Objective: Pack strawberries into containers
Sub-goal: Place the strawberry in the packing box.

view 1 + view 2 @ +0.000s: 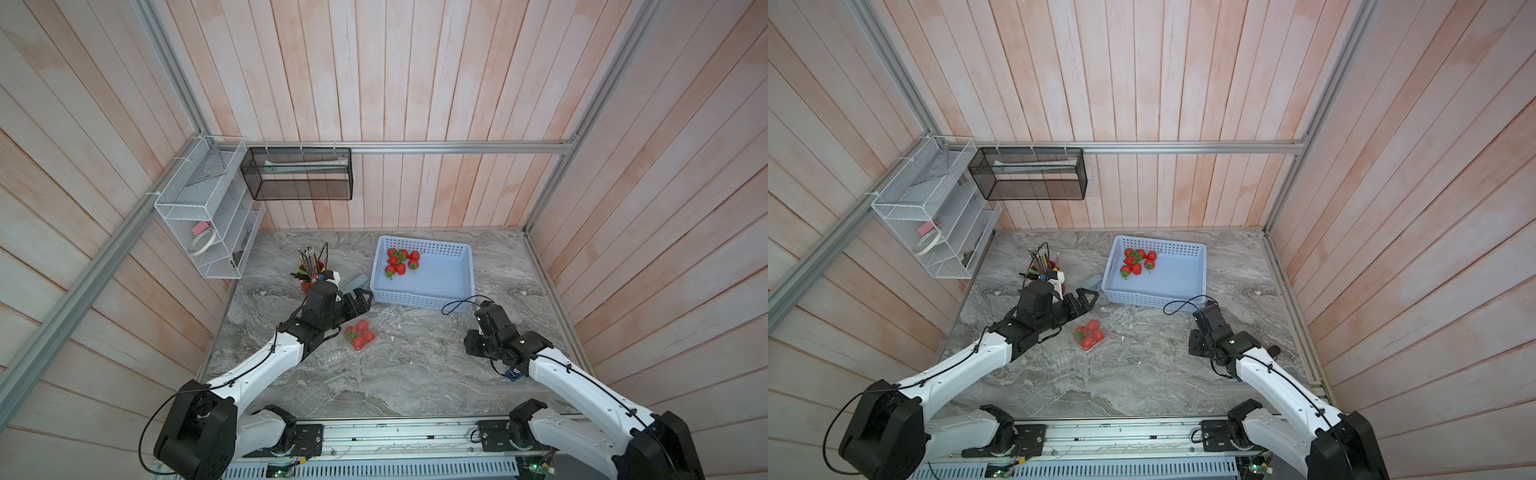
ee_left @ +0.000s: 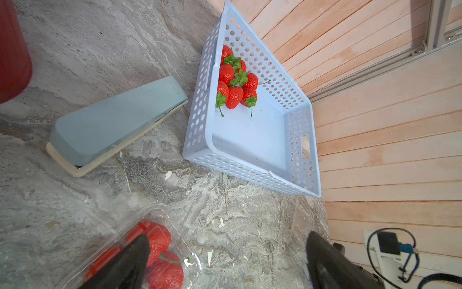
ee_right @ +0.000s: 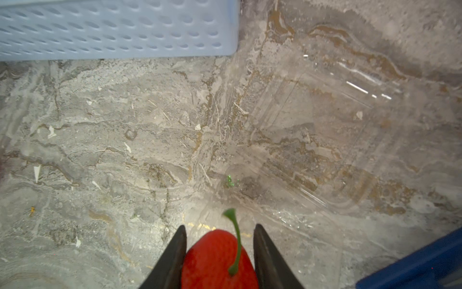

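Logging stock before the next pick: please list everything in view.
table: one, grey marble
strawberries: seven, red, in the basket; four in one of the clear boxes; one held
basket: one, light blue, near back wall
clear boxes: three; one filled, mid-table; one empty beside it; one empty near right end effector
pencil cup: one, red, left of basket
stapler-like object: one, grey-blue, between cup and basket
wall racks: two, white and black
left end effector: open, empty
right end effector: shut on one of the strawberries

Four strawberries [image 1: 360, 335] (glossy red) packed in clear container [image 2: 187, 252].
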Robot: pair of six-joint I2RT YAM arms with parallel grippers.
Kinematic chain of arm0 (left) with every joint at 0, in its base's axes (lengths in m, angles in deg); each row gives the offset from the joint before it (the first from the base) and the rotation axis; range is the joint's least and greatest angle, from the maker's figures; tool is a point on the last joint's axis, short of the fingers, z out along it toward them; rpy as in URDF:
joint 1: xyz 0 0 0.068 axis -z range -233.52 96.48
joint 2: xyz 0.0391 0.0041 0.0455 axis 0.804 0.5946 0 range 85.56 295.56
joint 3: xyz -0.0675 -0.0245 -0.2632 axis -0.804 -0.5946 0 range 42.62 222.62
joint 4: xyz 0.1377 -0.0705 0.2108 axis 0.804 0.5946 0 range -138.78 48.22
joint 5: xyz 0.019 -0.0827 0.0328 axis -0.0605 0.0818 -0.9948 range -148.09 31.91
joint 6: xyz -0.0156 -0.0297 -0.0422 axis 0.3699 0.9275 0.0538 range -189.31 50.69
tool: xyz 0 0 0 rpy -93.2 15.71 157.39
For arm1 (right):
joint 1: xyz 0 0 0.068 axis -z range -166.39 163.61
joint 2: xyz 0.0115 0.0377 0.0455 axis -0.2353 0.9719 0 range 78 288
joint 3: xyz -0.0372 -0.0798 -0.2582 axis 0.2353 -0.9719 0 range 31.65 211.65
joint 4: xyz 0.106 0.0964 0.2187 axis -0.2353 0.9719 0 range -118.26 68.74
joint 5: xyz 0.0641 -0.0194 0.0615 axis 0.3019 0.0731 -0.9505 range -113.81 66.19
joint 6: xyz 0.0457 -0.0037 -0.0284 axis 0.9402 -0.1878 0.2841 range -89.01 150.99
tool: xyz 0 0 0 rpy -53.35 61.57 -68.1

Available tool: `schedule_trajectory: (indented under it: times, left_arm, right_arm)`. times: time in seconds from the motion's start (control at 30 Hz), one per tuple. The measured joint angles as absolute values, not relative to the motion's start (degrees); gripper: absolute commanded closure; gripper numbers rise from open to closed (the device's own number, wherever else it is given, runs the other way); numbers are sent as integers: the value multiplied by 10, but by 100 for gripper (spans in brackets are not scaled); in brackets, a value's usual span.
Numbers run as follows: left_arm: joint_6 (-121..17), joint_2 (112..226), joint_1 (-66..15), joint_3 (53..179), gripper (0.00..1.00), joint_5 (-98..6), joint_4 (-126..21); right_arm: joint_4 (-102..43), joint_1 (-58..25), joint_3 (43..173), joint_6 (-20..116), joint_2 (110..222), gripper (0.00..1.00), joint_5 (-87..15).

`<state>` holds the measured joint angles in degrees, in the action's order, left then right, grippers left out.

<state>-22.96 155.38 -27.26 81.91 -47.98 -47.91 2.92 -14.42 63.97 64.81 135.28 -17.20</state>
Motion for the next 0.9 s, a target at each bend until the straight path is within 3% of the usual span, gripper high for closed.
schedule_trajectory:
  times: [0.5, 0.67, 0.8, 0.9]
  left_arm:
    - [-221, 1536, -273, 804, 1, -480, -479]
    - [-221, 1536, -272, 800, 1, -481, -479]
    - [-220, 1535, -272, 799, 1, -481, -478]
    - [-221, 1531, -272, 799, 1, -481, -473]
  right_arm:
    - [-122, -187, 549, 713, 1410, 96, -246]
    - [-179, -241, 592, 719, 1492, 85, -253]
    - [-213, -267, 673, 713, 1595, 66, -262]
    - [-244, -276, 724, 710, 1658, 58, -276]
